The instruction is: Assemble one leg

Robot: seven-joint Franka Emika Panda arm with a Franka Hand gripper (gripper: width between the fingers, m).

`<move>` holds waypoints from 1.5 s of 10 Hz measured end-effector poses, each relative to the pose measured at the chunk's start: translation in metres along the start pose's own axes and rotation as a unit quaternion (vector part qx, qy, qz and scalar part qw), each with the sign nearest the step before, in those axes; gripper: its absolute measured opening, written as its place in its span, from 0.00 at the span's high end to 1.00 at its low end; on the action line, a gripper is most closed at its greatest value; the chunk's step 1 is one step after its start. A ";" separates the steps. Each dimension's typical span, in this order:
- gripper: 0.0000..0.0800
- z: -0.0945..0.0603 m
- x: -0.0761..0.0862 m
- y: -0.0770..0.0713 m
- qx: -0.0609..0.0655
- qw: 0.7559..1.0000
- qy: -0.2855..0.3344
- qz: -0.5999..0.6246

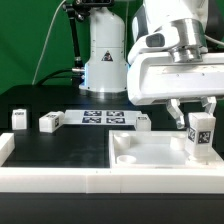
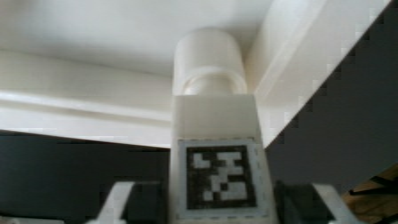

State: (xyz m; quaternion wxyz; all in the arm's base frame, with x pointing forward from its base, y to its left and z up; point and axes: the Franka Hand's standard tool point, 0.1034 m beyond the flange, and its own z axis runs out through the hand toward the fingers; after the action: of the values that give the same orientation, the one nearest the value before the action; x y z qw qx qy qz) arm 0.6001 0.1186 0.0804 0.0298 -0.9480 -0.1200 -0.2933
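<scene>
My gripper (image 1: 197,120) is shut on a leg (image 1: 200,137), a small white post with a black-and-white tag, held upright at the near right corner of the wide white square panel (image 1: 140,152). I cannot tell whether the leg touches the panel. In the wrist view the leg (image 2: 217,125) sits between my dark pads (image 2: 150,205), tag facing the camera. Its round end points at the white panel (image 2: 89,60). Three more legs rest on the black table: two at the exterior view's left (image 1: 19,120) (image 1: 50,122) and one behind the panel (image 1: 142,122).
The marker board (image 1: 98,117) lies flat on the table in front of the robot base (image 1: 105,55). A white raised rim (image 1: 60,182) runs along the table's near edge. A green backdrop stands behind.
</scene>
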 end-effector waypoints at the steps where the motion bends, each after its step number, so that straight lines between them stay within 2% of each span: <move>1: 0.64 0.000 0.000 0.000 -0.001 1.000 0.002 -0.004; 4: 0.64 0.001 -0.002 0.000 0.001 1.000 -0.007 -0.009; 5: 0.41 0.002 -0.002 0.000 0.001 1.000 -0.008 -0.009; 6: 0.27 0.002 -0.002 0.000 0.001 1.000 -0.008 -0.009; 7: 0.27 0.002 -0.002 0.000 0.001 1.000 -0.008 -0.009; 8: 0.20 0.002 -0.002 0.000 0.001 1.000 -0.008 -0.009; 12: 0.19 0.001 -0.002 0.000 0.002 1.000 -0.009 -0.009; 13: 0.19 -0.005 0.004 0.000 0.002 1.000 -0.010 -0.007; 15: 0.19 -0.017 0.018 -0.002 0.010 0.999 -0.038 -0.007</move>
State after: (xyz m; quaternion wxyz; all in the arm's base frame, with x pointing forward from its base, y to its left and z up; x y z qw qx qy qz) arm 0.6047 0.1225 0.1043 0.0328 -0.9572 -0.1304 -0.2563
